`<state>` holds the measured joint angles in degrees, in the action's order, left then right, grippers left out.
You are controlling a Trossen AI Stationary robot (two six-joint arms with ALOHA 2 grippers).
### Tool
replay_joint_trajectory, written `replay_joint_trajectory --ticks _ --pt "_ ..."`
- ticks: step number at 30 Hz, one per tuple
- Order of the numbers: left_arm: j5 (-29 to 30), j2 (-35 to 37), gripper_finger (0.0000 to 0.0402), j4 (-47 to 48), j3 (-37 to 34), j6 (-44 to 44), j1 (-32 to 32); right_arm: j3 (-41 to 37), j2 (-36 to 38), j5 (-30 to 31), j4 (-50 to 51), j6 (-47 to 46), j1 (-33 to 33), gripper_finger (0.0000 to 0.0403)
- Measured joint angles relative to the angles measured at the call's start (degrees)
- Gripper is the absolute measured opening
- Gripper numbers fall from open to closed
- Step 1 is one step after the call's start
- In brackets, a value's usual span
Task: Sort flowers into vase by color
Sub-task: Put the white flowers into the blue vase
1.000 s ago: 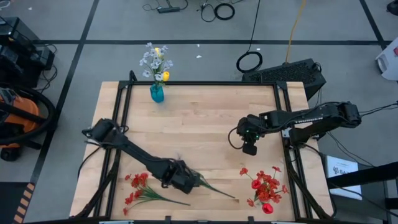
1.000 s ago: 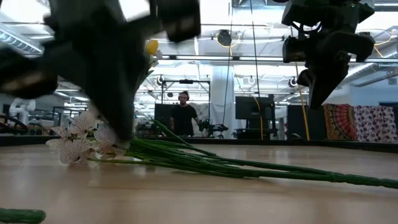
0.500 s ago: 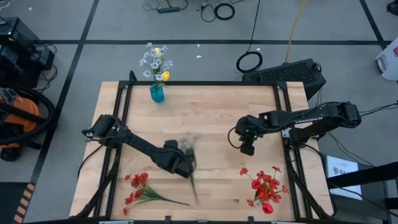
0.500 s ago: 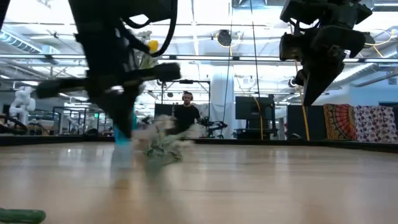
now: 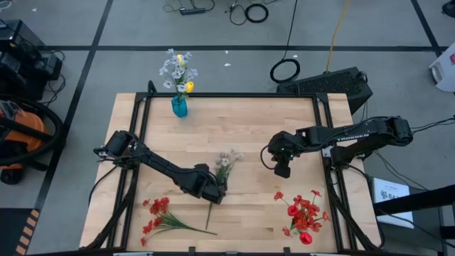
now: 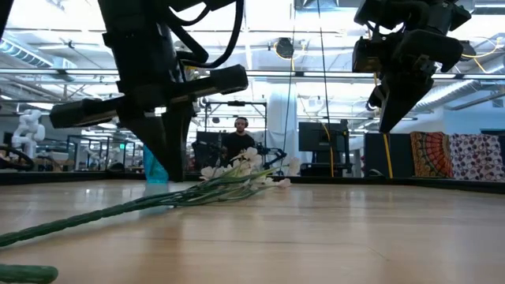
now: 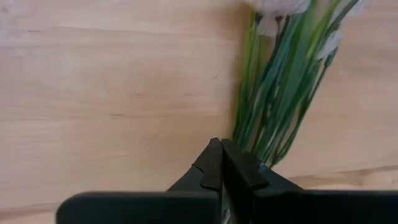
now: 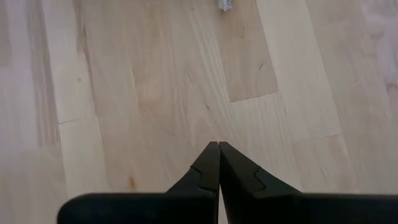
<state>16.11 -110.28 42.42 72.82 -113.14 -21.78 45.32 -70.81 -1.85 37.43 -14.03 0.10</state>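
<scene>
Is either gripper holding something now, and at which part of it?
The left gripper is shut on the white flower sprig, gripping its green stems partway along. The right gripper is shut and holds nothing.

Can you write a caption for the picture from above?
Left gripper holds white flowers while the right gripper waits.

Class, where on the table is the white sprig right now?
In the high view, the white sprig lies near the table's middle, at the left gripper, blossoms pointing toward the far side where the vase stands.

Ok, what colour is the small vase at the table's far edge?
Teal-blue; the small translucent vase shows best in the high view.
</scene>
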Motion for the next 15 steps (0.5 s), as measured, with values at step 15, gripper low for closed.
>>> replay_joint_trajectory --ticks 15 --pt "-3.5 0.0 0.012 0.0 0.0 3.0 0.4 0.0 0.0 -1.3 0.1 1.3 0.0 0.0"
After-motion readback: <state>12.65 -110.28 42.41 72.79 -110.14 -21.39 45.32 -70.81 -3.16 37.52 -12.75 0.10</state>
